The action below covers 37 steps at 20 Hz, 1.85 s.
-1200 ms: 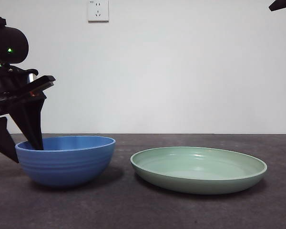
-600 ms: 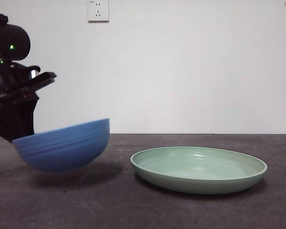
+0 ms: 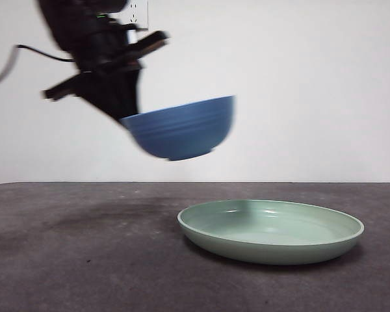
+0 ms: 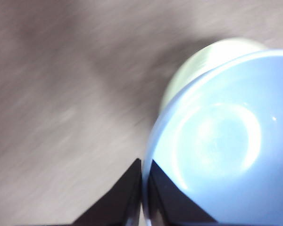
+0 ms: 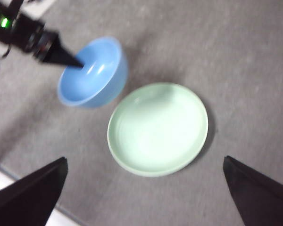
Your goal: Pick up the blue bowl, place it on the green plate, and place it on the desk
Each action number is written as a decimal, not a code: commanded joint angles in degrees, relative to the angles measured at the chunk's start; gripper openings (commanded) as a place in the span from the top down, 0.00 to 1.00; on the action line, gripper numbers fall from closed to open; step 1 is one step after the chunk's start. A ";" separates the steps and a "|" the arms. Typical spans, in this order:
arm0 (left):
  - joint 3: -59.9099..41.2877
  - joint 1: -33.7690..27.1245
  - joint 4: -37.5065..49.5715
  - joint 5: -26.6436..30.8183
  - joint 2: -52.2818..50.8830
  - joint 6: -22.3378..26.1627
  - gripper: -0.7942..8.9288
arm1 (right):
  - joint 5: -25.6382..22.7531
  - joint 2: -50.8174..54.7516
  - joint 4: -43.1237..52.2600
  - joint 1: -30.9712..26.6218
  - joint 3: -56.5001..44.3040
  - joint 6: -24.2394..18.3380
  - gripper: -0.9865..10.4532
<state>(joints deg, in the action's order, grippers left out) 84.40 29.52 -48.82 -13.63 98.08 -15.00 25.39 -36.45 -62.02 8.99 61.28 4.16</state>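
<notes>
The blue bowl point(image 3: 180, 129) hangs tilted in the air, well above the desk point(image 3: 84, 260) and just left of the green plate point(image 3: 270, 230). My left gripper point(image 3: 125, 112) is shut on the bowl's left rim, one jaw inside and one outside, as the left wrist view shows at the blue bowl point(image 4: 221, 141) with my left gripper point(image 4: 144, 172) pinching its edge. The green plate point(image 4: 205, 61) peeks out behind the bowl there. From high up, the right wrist view shows the blue bowl point(image 5: 94, 73), the green plate point(image 5: 158, 128) and the open, empty right gripper point(image 5: 144, 197).
A white wall with a socket point(image 3: 140, 14) stands behind the desk. Bare desk surface point(image 5: 254, 61) lies all round the plate. The left arm's black body point(image 5: 28, 35) reaches in over the bowl.
My left gripper has lifted the blue bowl off the desk and carried it up and to the right, toward the green plate. The plate has not moved.
</notes>
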 commanded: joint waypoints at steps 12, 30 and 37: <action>14.05 11.87 -1.33 4.79 21.11 -0.48 0.91 | -3.32 4.76 -7.45 0.26 1.03 -1.66 0.40; 14.14 13.62 1.27 8.09 21.97 -1.11 0.72 | -3.04 4.76 -7.08 0.26 1.03 -1.60 0.40; 19.43 12.22 -2.03 8.09 21.94 0.42 0.18 | -2.93 4.76 -7.08 0.26 1.03 -1.42 0.40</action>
<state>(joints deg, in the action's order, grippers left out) 101.86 41.67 -50.83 -5.80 118.45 -15.40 22.33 -31.57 -69.69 9.02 61.28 3.14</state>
